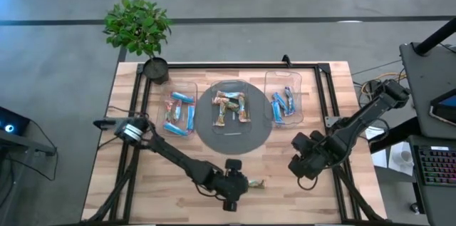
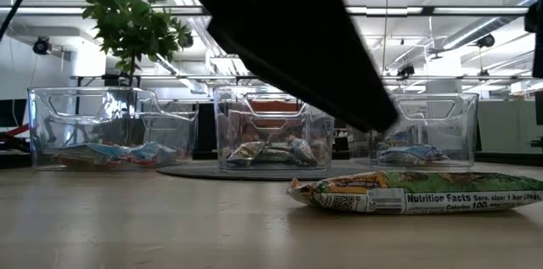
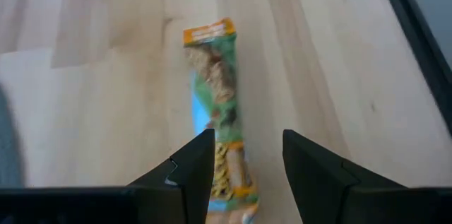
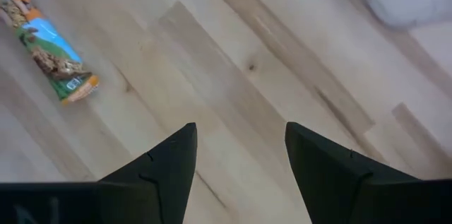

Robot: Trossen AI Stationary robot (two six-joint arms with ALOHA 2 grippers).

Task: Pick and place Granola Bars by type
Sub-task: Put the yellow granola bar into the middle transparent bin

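Note:
One multicoloured green, orange and tan granola bar (image 3: 215, 90) lies flat on the wooden table near its front edge; it also shows in the low view (image 2: 416, 193) and the high view (image 1: 255, 182). My left gripper (image 3: 247, 143) is open just above the bar's near end, one finger on each side, apart from it. My right gripper (image 4: 240, 136) is open and empty over the table's front right (image 1: 303, 165); the same bar shows in its view (image 4: 49, 44). Other bars lie in three clear bins at the back.
The left bin (image 1: 179, 114) holds blue and multicoloured bars. The middle bin (image 1: 231, 106), on a round grey mat (image 1: 214, 133), holds multicoloured bars. The right bin (image 1: 283, 101) holds blue bars. A potted plant (image 1: 139, 30) stands at the far left corner.

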